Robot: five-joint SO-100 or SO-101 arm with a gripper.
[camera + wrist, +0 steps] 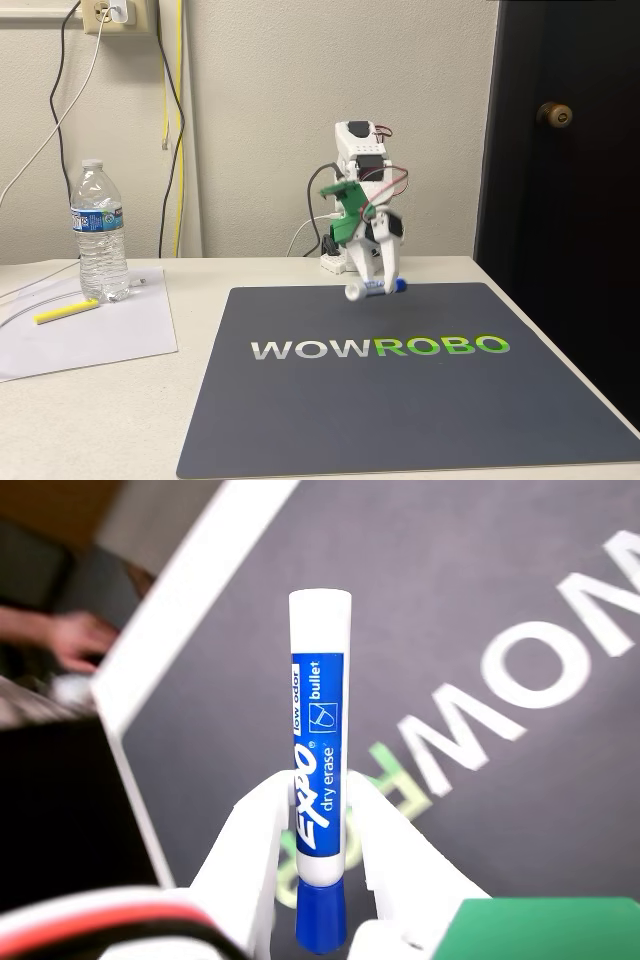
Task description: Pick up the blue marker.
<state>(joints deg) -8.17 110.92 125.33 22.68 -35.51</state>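
person's hand (pixel 70 640): blurred | water bottle (pixel 99 232) label: too small to read

White marker (pixel 318 770) with blue label and cap; dark grey mat (pixel 400 400), white-and-green lettering; yellow pen (pixel 66 312); white paper (pixel 90 335); beige desk (pixel 80 420).

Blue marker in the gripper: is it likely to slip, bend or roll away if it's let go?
The blue marker looks stiff, a straight plastic tube, so it will hardly bend. Its smooth barrel sits between the gripper's two narrow fingers, so it might pivot or slip. Being round, it would probably roll on the flat mat.
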